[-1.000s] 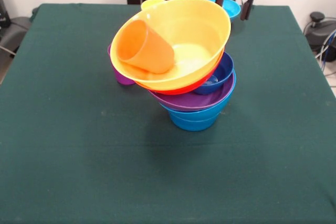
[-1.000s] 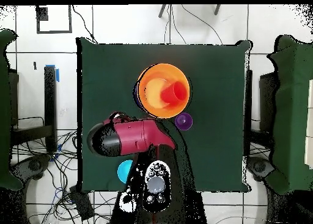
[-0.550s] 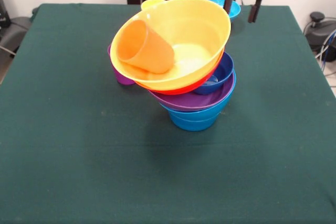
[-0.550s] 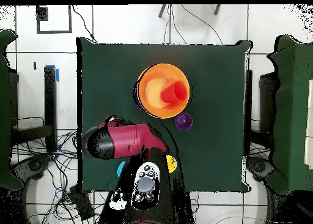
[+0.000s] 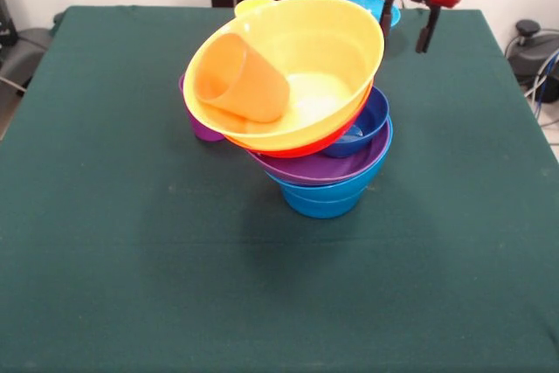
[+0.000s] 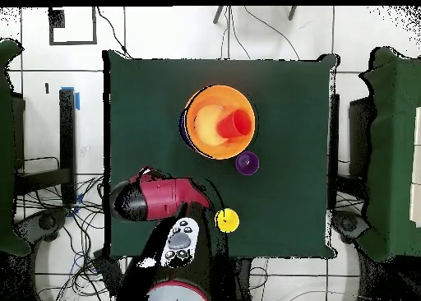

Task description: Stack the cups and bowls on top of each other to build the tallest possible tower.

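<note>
The tower stands mid-table: a blue bowl [image 5: 321, 200] at the bottom, then a purple bowl [image 5: 314, 169], a dark blue bowl [image 5: 367, 121], an orange bowl rim [image 5: 293, 149] and a tilted large yellow bowl [image 5: 306, 58] on top. An orange cup [image 5: 240, 78] lies on its side inside the yellow bowl. From overhead the tower [image 6: 205, 121] shows the orange cup [image 6: 233, 124] in it. A purple cup [image 5: 199, 125] stands behind the tower. My gripper [image 5: 407, 29] hangs open and empty at the far right, right beside the small cyan bowl [image 5: 369, 3].
A yellow cup [image 6: 227, 220] stands near the robot-side table edge, its rim peeking over the tower as the yellow cup [image 5: 253, 4]. The purple cup [image 6: 247, 163] sits between it and the tower. The arm's black-and-white section [image 6: 160, 197] covers the cyan bowl from above.
The arm has drifted right in the front view and away from the tower. Overhead, it has uncovered the yellow cup and now hides the cyan bowl. The tower has not moved.
</note>
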Controlling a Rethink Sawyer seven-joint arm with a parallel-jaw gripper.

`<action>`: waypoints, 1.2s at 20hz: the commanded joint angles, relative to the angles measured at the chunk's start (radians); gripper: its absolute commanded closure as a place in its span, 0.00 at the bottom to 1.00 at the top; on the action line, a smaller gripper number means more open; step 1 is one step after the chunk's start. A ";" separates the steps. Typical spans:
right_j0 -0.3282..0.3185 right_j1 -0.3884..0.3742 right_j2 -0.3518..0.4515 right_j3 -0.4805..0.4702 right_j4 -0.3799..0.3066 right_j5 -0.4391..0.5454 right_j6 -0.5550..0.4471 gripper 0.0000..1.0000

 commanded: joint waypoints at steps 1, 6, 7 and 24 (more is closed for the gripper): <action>0.030 0.073 0.005 0.079 0.052 -0.034 0.191 0.00; 0.041 0.005 -0.019 0.121 0.059 0.017 0.165 0.00; 0.033 -0.005 -0.014 0.131 0.062 0.025 0.157 0.00; 0.068 -0.067 -0.002 0.186 0.141 0.078 0.162 0.00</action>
